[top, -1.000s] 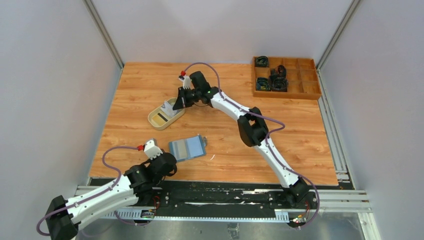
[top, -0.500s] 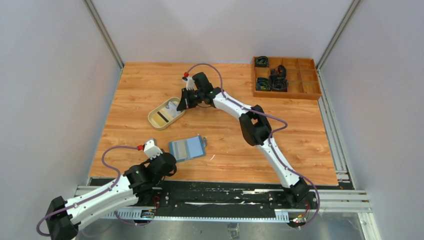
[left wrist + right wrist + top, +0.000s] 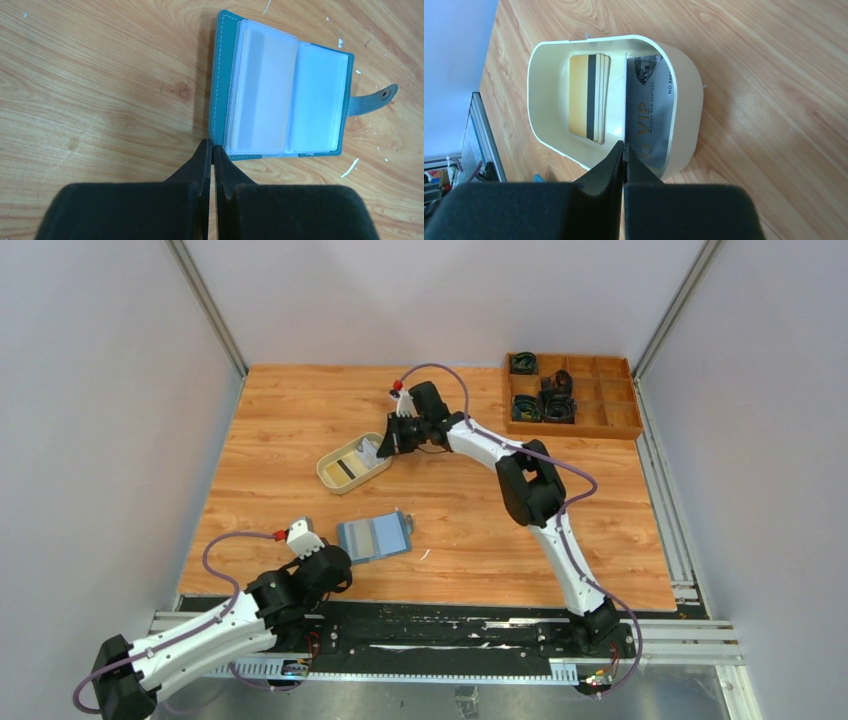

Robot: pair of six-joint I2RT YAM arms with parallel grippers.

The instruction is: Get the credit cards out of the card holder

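Left arm sits low at the near left of the desk. The left jaws are clenched, pads closed on the thin edge of the card holder's cover. The fingertips stand on the near left corner of the card holder.

The card holder lies open and flat on the desk in front of the left arm, teal cover down and clear sleeves up. Its closing tab sticks out to the right. The left sleeve looks faintly tan and the right one paler. Whether a card sits inside either one cannot be told.

Farther back and slightly to the left is the beige tray, an oval, sitting on the desk well apart from the card holder. Inside it, a stack of tan cards with a dark stripe lies flat on the tray floor. A silver card printed "VIP" leans tilted against the tray's right wall.

Right arm reaches across to the tray. The right jaws are clenched. Their fingertips are inside the rim, meeting at the near end of the silver card's left edge. Whether that edge is pinched or only touched cannot be told.

Far right corner of the desk: wooden organiser, with dark coiled items in several compartments.
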